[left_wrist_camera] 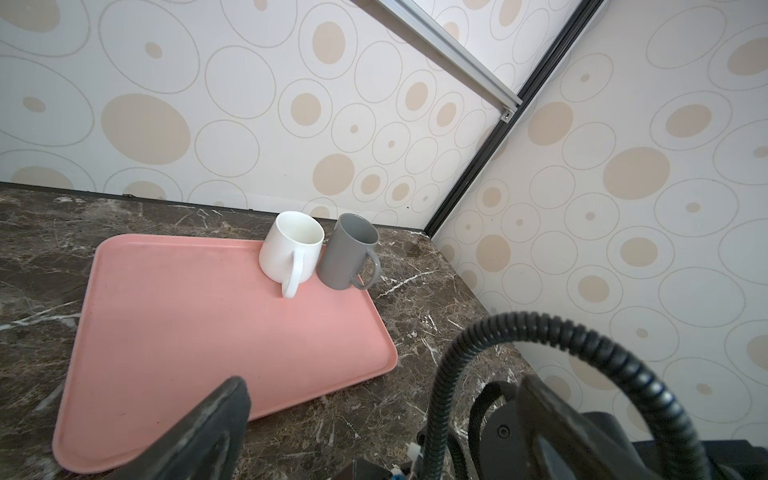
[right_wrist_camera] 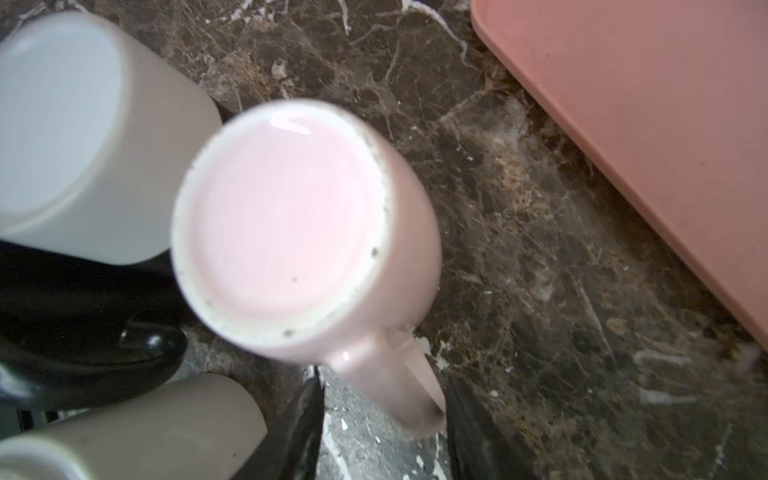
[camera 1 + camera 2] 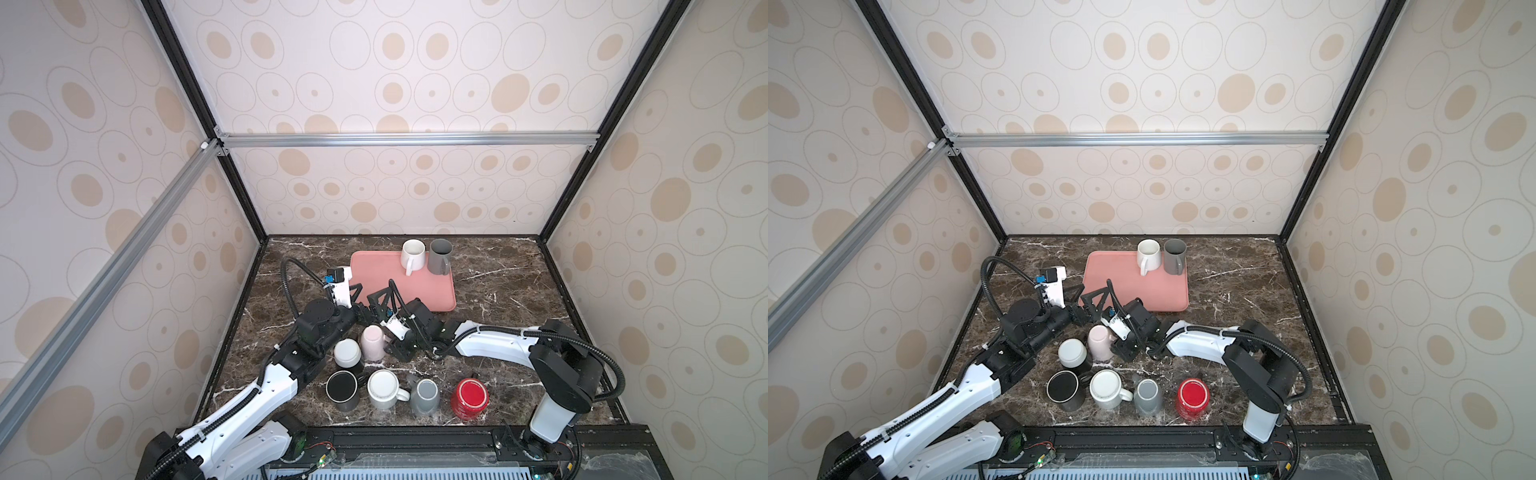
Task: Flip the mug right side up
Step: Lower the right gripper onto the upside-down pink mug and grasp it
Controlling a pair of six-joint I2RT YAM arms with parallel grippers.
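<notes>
A pale pink mug (image 3: 372, 341) (image 3: 1099, 341) stands upside down on the marble table, base up, among other overturned mugs. In the right wrist view its base (image 2: 286, 216) faces the camera and its handle (image 2: 399, 386) points toward my right gripper (image 2: 386, 428). The two dark fingers stand on either side of the handle, close to it, with a strip of marble still showing beside one finger. In both top views the right gripper (image 3: 390, 338) (image 3: 1117, 338) sits just right of the mug. My left gripper (image 3: 368, 293) (image 1: 382, 419) hovers wide open and empty near the tray's front-left corner.
A pink tray (image 3: 415, 297) (image 1: 187, 332) holds an upright white mug (image 3: 413, 253) and an upright grey mug (image 3: 440, 254). Upside-down mugs crowd the front: black-and-white (image 3: 348, 353), black (image 3: 341, 386), white (image 3: 384, 388), grey (image 3: 426, 395), red (image 3: 469, 397). The right arm's cable (image 1: 478, 345) loops near the left gripper.
</notes>
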